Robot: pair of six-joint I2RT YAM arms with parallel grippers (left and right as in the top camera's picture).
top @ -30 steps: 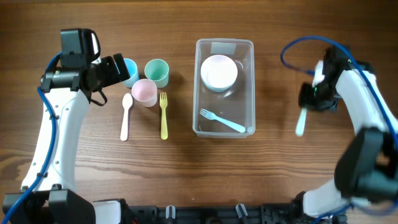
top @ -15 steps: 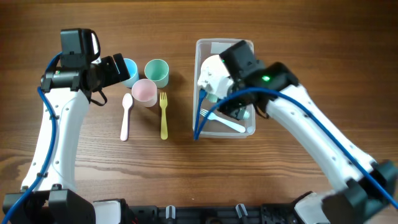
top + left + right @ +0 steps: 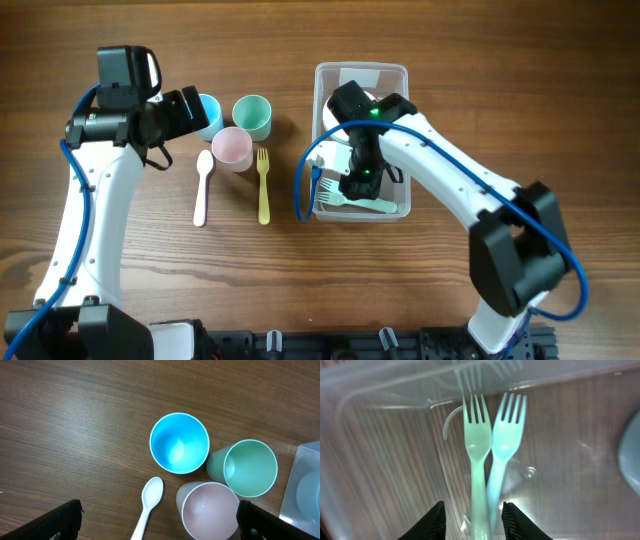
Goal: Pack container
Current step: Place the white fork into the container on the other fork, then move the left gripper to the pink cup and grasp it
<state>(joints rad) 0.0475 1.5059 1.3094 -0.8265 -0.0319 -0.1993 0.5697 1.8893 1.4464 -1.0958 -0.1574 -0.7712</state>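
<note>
The clear container (image 3: pixel 400 72) stands in the middle of the table. My right gripper (image 3: pixel 358 185) reaches down into its near end. In the right wrist view the fingers (image 3: pixel 478 522) are open either side of a mint green fork (image 3: pixel 477 445). That fork lies beside a light blue fork (image 3: pixel 507 440) on the container floor (image 3: pixel 570 460). A stack of bowls (image 3: pixel 632 445) in the far end is mostly hidden by the arm. My left gripper (image 3: pixel 190 112) is open and empty, hovering (image 3: pixel 160 527) over the cups.
Left of the container stand a blue cup (image 3: pixel 208 115) (image 3: pixel 179 442), a green cup (image 3: pixel 252 115) (image 3: pixel 249 467) and a pink cup (image 3: pixel 231 148) (image 3: pixel 209 510). A white spoon (image 3: pixel 202 185) (image 3: pixel 150 500) and a yellow fork (image 3: pixel 264 185) lie in front of them.
My right arm swung from the table's right side, carrying a pale utensil, into the container. Two forks now lie there instead of one. The left arm has not moved.
</note>
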